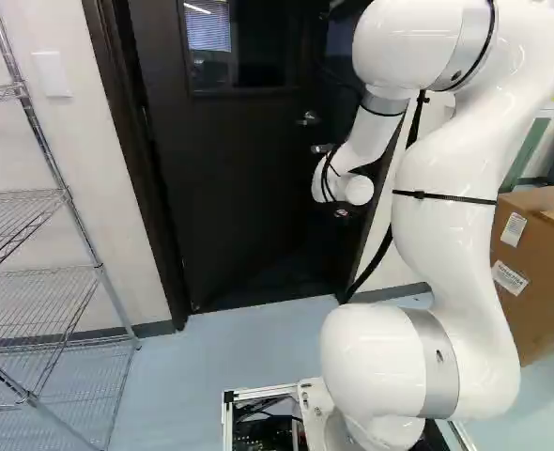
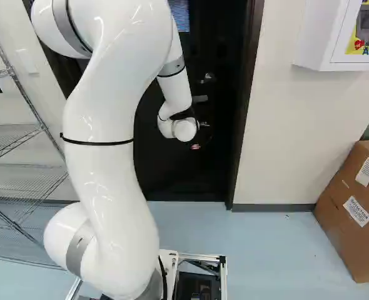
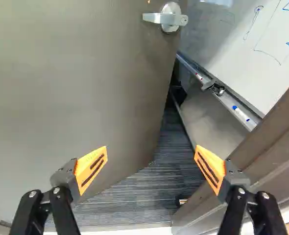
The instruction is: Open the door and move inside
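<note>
The gripper (image 2: 201, 135) is released, its two fingers spread wide at the doorway. Ahead of it the door (image 3: 76, 88) stands ajar, its free edge apart from the door frame (image 3: 267, 142) and its lower free corner showing between the fingers; the silver lever handle (image 3: 166, 18) sits close to that edge, and a whiteboard (image 3: 237, 44) shows beyond the opening.

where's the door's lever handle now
In the wrist view, the lever handle is on the door near its free edge, ahead of the open gripper, with the whiteboard showing past that edge.
</note>
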`<state>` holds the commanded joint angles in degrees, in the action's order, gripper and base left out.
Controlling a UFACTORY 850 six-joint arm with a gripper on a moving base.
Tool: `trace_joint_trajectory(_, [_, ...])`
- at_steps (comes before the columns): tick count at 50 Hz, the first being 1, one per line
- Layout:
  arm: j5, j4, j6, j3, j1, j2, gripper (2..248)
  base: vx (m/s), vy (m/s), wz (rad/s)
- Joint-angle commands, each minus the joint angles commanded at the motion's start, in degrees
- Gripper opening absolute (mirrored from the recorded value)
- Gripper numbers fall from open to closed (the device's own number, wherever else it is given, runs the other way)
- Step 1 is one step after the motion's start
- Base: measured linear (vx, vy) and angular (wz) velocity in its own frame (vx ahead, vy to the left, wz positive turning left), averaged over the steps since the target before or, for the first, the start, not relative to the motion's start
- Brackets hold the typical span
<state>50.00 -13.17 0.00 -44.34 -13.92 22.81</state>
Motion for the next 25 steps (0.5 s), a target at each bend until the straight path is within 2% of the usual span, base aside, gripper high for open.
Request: trace_joint_trajectory(25, [0.0, 0.0, 0.0, 7.6, -1.5, -6.1, 247, 0.000, 0.000, 0.000])
